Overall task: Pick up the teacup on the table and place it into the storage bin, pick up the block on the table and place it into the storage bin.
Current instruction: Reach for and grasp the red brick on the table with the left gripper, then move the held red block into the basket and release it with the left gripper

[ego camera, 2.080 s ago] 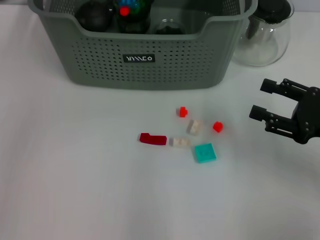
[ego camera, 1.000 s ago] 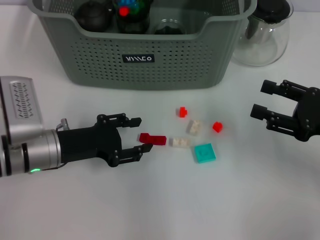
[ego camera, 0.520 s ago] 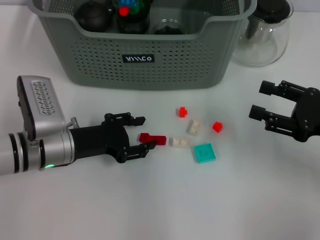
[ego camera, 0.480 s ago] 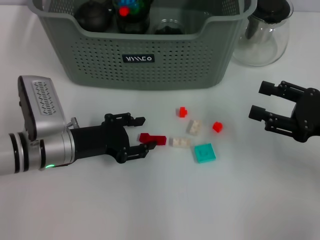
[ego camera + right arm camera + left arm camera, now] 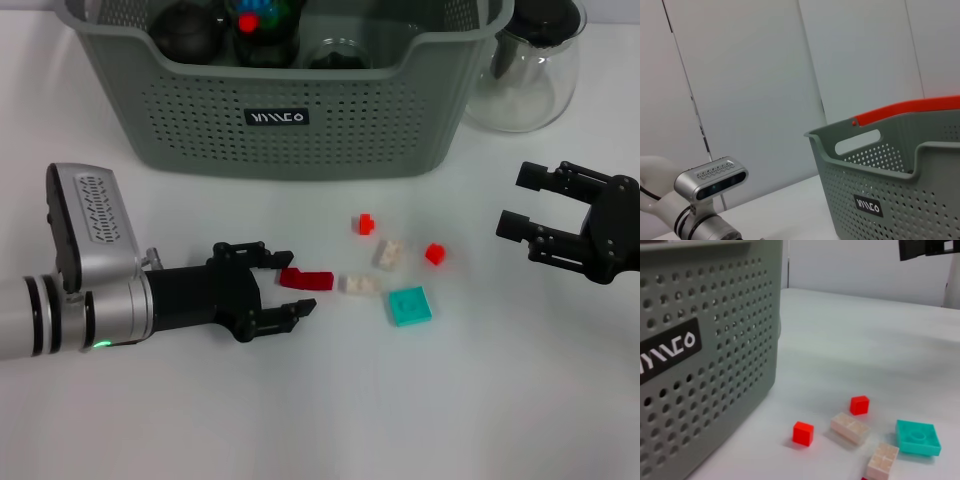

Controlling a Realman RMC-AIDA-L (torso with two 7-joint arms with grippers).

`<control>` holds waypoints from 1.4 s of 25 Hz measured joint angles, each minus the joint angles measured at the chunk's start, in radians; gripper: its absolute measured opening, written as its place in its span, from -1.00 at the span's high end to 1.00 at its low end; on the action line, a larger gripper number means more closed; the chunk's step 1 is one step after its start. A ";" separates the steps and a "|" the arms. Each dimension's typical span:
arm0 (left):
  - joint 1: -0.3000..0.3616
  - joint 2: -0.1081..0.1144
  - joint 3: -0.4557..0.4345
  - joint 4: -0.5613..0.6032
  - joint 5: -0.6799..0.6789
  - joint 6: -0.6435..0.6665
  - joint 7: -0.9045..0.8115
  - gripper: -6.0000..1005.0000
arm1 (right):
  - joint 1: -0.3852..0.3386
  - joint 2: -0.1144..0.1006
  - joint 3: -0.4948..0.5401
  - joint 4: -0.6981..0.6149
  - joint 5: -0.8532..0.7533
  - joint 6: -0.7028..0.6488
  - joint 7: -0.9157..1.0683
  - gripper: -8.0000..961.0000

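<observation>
The grey-green storage bin (image 5: 290,110) stands at the back of the table, its perforated wall (image 5: 705,355) filling one side of the left wrist view. Loose blocks lie in front of it: a dark red block (image 5: 310,280), two small red ones (image 5: 366,224) (image 5: 435,254), two beige ones (image 5: 390,253) (image 5: 358,285) and a teal one (image 5: 410,305). My left gripper (image 5: 296,281) is open, its fingers either side of the dark red block's left end. At the right, my right gripper (image 5: 517,202) hangs open and holds nothing. No teacup shows on the table.
A clear glass carafe (image 5: 525,70) with a black lid stands right of the bin. Dark round things (image 5: 190,30) lie inside the bin. The left wrist view shows the red (image 5: 803,433), beige (image 5: 850,427) and teal (image 5: 918,437) blocks.
My left arm came in from the left and moved right until its open fingers reached the dark red block. The right arm has stayed put.
</observation>
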 joint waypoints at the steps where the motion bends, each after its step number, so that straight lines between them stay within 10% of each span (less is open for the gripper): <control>1: 0.001 0.000 0.002 0.000 0.000 0.003 0.000 -0.13 | 0.000 0.000 0.000 0.000 0.000 0.000 0.000 -0.59; 21: -0.003 -0.003 0.010 -0.010 -0.006 -0.031 0.000 -0.06 | -0.007 0.000 0.001 0.000 0.000 0.000 0.000 -0.59; 35: 0.002 0.001 0.010 0.040 0.005 0.025 -0.079 0.63 | -0.009 0.000 0.009 0.000 0.000 -0.004 0.000 -0.59</control>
